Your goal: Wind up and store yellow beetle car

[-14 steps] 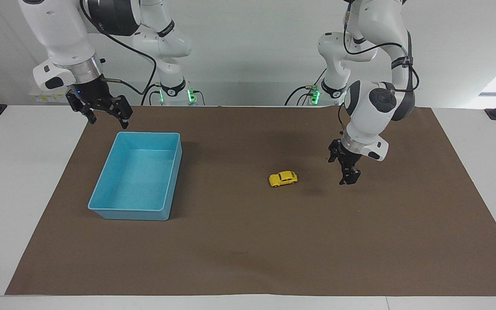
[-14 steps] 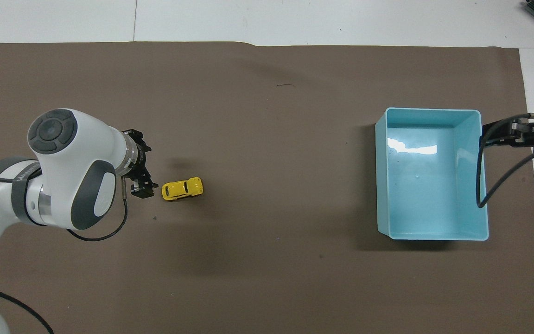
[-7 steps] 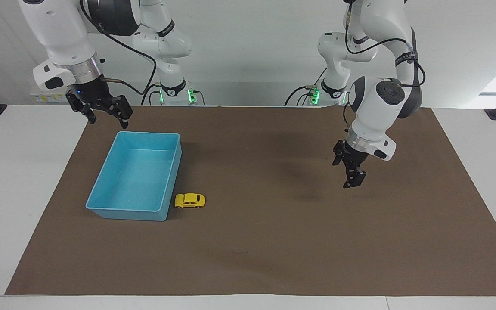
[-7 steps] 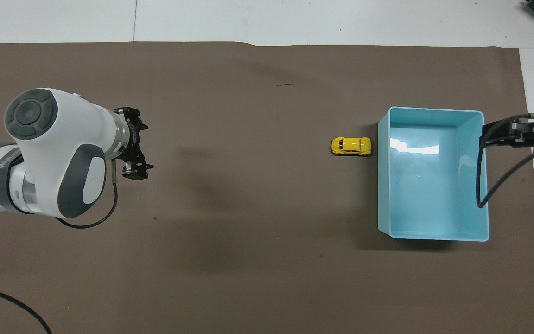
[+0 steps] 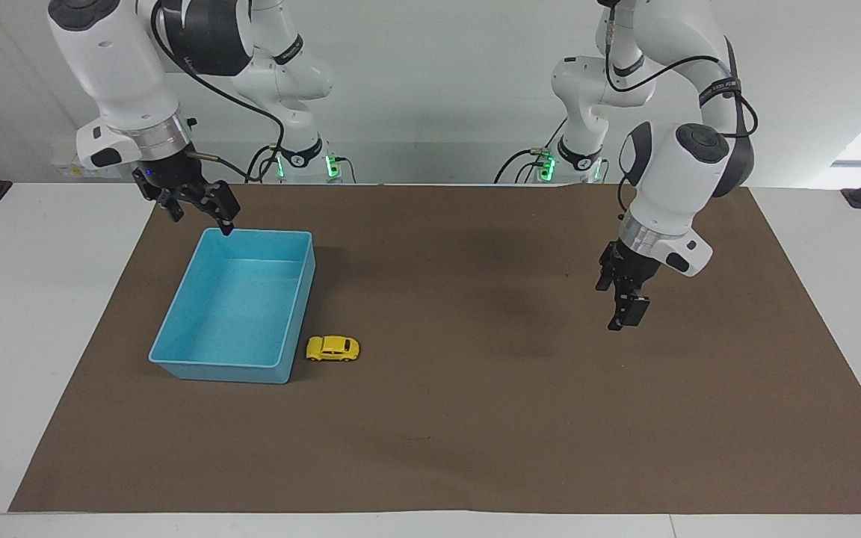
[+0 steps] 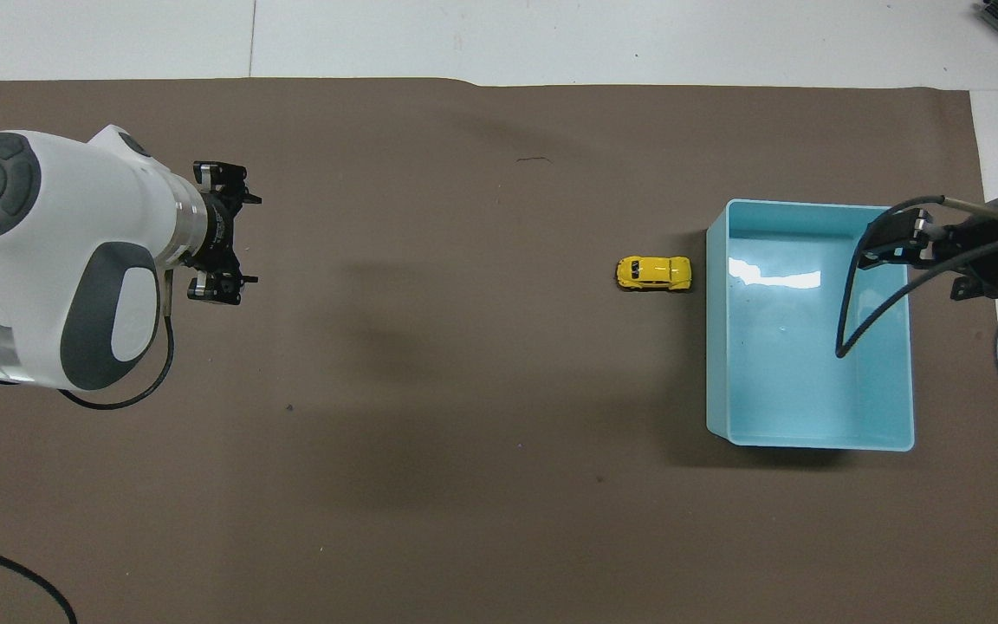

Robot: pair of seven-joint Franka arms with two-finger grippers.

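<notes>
1. Since a second ago the yellow beetle car (image 5: 332, 348) has run from beside the left hand (image 5: 631, 316) to the blue bin (image 5: 176, 329); left hand has lifted away, empty. Its fingers are wide open.
2. Right hand (image 5: 202, 212) is over the bin's robot-side rim, fingers spread, empty.
3. Car sits on the counter (image 5: 520, 418), just beside the bin's wall.
4. Judgement: right hand should pick; grip across the car's flanks, clear of the wall, lift over the rim, release low.

facing cam: high, across table, looks at robots | overhead cam: steeply down, forward | shared: brown mat (image 5: 475, 418), blue bin (image 6: 897, 364)
</notes>
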